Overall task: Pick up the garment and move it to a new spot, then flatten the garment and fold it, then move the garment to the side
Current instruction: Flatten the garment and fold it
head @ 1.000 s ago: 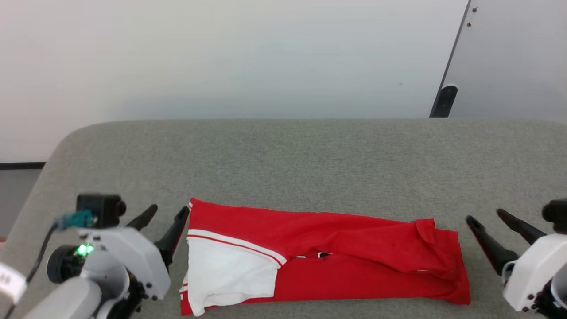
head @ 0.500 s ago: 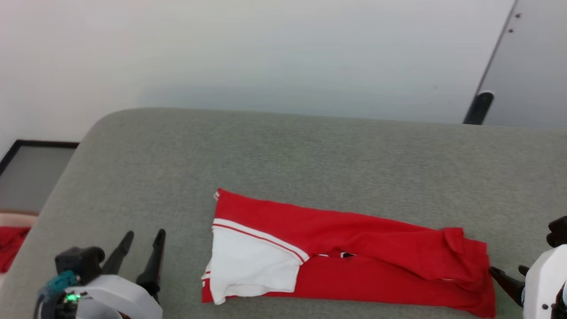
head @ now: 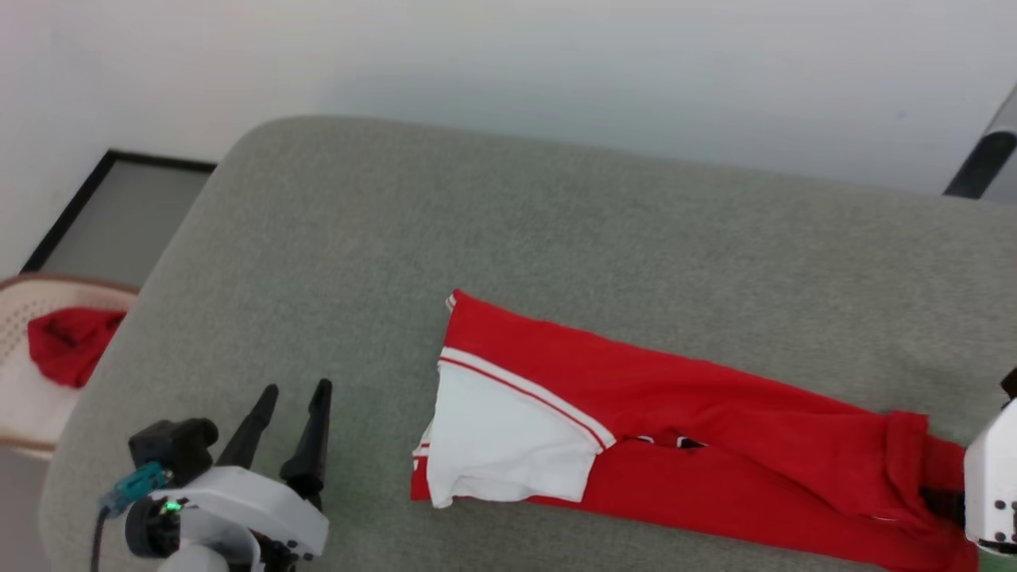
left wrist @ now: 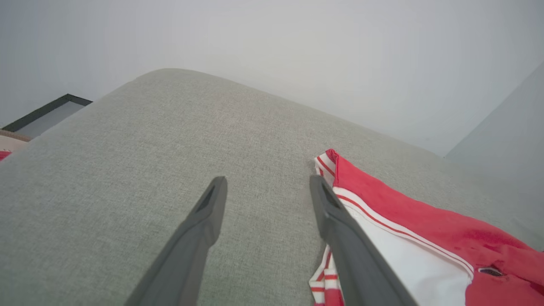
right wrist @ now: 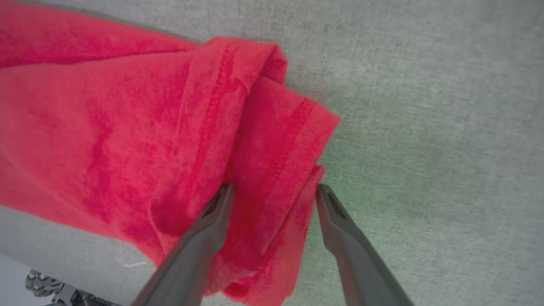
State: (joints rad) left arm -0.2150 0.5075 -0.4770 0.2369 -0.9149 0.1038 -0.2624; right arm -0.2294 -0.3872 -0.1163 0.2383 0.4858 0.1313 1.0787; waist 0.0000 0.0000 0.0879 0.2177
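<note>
Right pincer (right wrist: 274, 187) wide open, straddling an end of the garment (right wrist: 106, 127), left pincer (head: 295, 388) wide open, empty

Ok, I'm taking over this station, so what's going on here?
A two-armed robot is working on a red and white garment, which lies folded into a long strip on the grey cushion. Its open right hand straddles the red hem end; its open left hand sits beside the white sleeve end, nothing gripped.

The garment (head: 715, 429) is showing soft, matt knit cloth, the counter (head: 556, 238) coarse woven fabric, and the left pincer (head: 295, 389) smooth matt dark plastic.
</note>
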